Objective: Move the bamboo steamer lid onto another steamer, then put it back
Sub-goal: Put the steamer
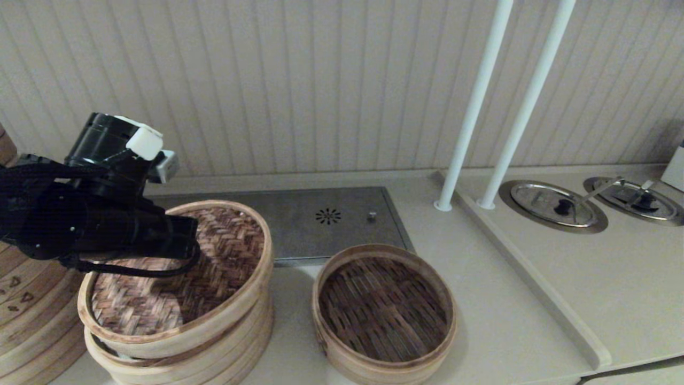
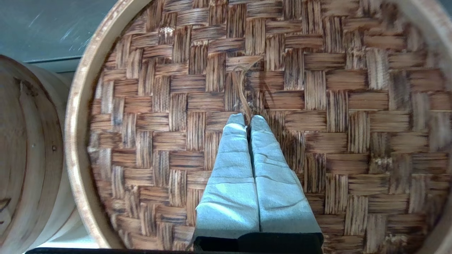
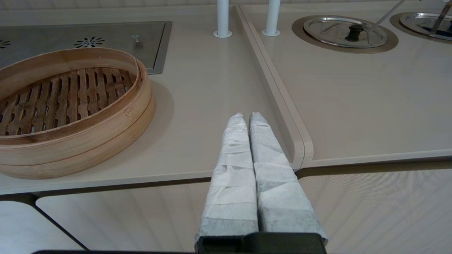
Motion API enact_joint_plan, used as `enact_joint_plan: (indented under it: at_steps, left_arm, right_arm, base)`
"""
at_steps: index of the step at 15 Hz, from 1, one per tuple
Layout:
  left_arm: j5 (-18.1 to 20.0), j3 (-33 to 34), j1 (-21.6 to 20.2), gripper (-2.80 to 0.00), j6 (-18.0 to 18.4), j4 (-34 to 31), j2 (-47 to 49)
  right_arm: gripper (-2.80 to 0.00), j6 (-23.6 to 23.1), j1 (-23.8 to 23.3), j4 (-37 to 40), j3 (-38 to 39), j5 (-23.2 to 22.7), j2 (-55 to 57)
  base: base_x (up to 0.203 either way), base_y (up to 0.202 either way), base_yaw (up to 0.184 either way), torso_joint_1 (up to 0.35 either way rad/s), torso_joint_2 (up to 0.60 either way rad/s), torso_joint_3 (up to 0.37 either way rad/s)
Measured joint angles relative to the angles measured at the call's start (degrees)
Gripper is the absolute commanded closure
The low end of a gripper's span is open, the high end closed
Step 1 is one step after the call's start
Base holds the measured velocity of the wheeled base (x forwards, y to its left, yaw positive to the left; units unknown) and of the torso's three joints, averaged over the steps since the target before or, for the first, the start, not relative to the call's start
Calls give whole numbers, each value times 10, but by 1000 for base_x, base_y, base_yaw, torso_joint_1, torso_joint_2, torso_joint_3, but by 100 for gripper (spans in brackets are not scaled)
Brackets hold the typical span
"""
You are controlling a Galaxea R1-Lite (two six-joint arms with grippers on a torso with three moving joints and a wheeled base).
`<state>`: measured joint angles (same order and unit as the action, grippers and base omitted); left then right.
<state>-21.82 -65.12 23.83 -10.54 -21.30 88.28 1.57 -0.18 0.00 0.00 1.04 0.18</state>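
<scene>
The bamboo steamer lid sits tilted on top of a stack of baskets at the left of the bench; its far edge is higher than its near edge; its brown woven top faces up. The left gripper is over the middle of the lid; its two padded fingers are pressed together, and in the left wrist view they pinch a thin brown loop that stands up from the weave. In the head view the black left arm reaches in from the left and covers part of the lid.

Another steamer stands just beside the stack, on its right; it has a pale wall and a dark slatted floor; it is open on top. Behind both lies a flat metal plate set in the bench; two white poles stand further right; two round metal covers lie past them.

The right gripper hangs near the front edge of the bench, well apart from the baskets; its fingers are closed together and hold nothing.
</scene>
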Motion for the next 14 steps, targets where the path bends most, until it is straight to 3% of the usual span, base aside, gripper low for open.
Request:
enact_joint_plan:
  at_steps: [7,14]
  left_arm:
    - [0,28,-25,0,35,2,-23]
    - [1,35,-28,0,36,1,-21]
  right_arm:
    - [0,0,0,0,0,0,0]
    - [0,0,0,0,0,0,0]
  base:
    - [0,0,0,0,0,0]
    - [0,0,0,0,0,0]
